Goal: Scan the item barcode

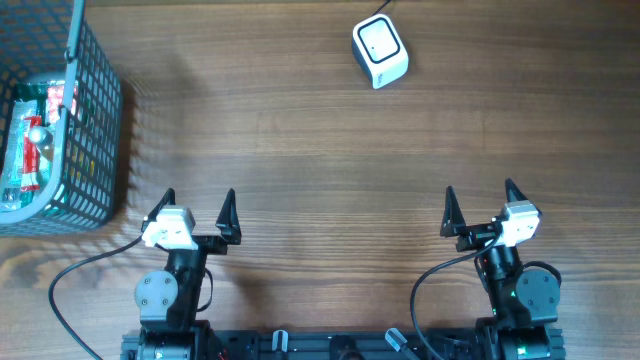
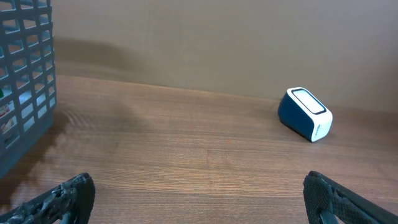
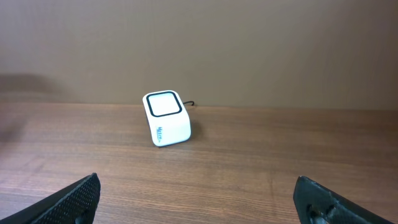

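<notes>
Resting on the wooden table (image 1: 300, 150), the white barcode scanner (image 1: 380, 52) sits at the far side from the robot, its dark-framed window facing up and tilted. A thin cable (image 1: 385, 8) runs from the scanner's back toward the far edge of the table.

Well to the left of the scanner, and somewhat nearer the robot, stands a dark mesh basket (image 1: 100, 140). The items (image 1: 35, 130) lie inside it, seen through the mesh as red, white and green packaging; which faces carry a barcode I cannot tell. Nothing from the basket is out on the table between it and the scanner.

The left gripper (image 1: 199, 195) hangs well short of the scanner, on the robot's side of it and off to its left, closer to the basket than to the scanner. Its jaws stand spread wide with nothing between them. In the left wrist view its two black fingers (image 2: 68, 196) frame bare wood, with the scanner ahead and to the right and the basket wall at the left edge.

The right gripper (image 1: 480, 188) also hangs on the robot's side of the scanner, a little to its right and well apart from it. Its jaws are likewise spread wide and hold nothing. In the right wrist view the scanner stands ahead, slightly left of centre, untouched.
</notes>
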Tool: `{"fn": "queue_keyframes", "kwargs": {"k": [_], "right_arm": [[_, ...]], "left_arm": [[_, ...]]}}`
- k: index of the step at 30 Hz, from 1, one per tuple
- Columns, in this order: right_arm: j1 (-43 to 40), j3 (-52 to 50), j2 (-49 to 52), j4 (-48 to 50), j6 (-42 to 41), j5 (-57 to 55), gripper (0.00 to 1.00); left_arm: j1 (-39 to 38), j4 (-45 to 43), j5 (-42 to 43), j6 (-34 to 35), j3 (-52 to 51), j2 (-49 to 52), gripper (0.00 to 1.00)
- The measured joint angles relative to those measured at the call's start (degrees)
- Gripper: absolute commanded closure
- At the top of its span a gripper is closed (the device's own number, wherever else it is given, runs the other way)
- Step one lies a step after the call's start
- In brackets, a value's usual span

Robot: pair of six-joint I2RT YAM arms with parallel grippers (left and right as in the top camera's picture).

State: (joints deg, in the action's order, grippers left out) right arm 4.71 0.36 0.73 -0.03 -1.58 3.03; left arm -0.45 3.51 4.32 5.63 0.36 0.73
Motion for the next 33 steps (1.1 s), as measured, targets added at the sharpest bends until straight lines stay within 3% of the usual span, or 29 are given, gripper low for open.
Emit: {"fn": "queue_keyframes", "kwargs": {"k": [33], "right_arm": [[0.0, 0.0, 0.0, 0.0, 0.0, 0.0, 0.0]], "left_arm": [[0.0, 0.22, -3.65, 0.0, 0.0, 0.0, 0.0]]}}
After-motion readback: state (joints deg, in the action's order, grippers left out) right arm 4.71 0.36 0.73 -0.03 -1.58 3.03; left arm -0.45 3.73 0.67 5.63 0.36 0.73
